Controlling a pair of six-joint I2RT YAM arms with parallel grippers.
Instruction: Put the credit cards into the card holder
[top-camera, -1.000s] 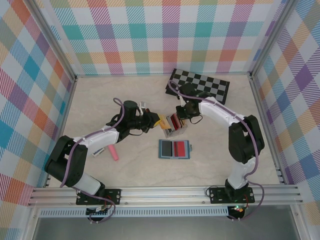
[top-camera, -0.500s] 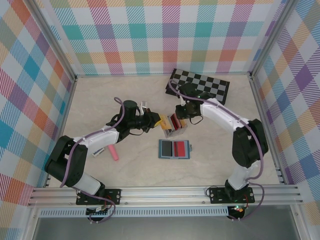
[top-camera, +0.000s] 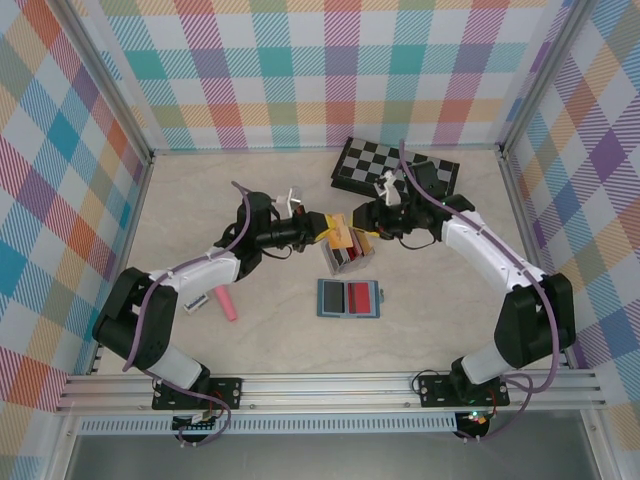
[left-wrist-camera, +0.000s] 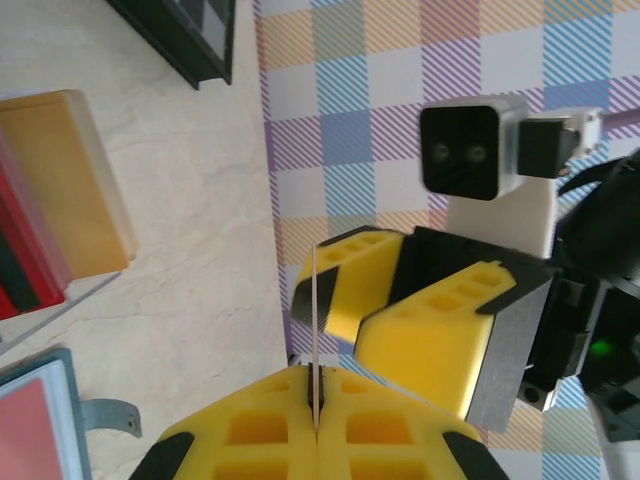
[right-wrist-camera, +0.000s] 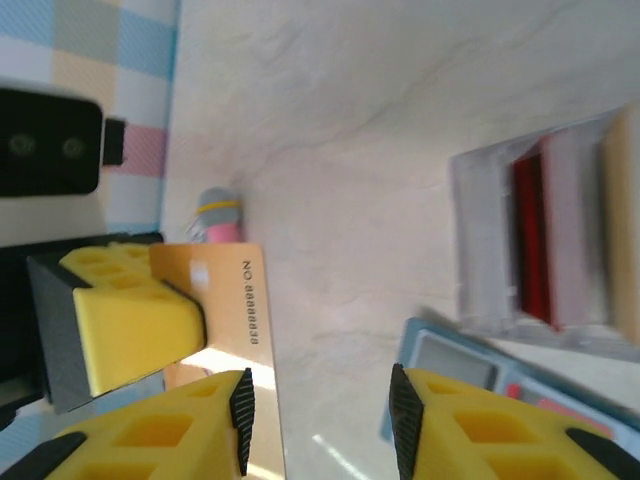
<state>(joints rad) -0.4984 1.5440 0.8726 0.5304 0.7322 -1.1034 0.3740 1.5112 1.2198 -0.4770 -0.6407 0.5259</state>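
Observation:
A yellow-tan credit card hangs above the table, pinched by my left gripper, which is shut on its left end. In the left wrist view the card shows edge-on between the closed yellow fingers. My right gripper stands open just right of the card. In the right wrist view the card lies beside the left pad with a wide gap to the other pad. The teal card holder lies open on the table below, a red card in it. More cards stand in a grey rack.
A black-and-white chessboard lies at the back right. A pink stick rests by the left arm. The rack and the holder sit close under both grippers. Plaid walls enclose the table.
My right gripper has opened and come up from the rack, and its arm has swung outward to the right. The left gripper keeps the card and has lifted it slightly.

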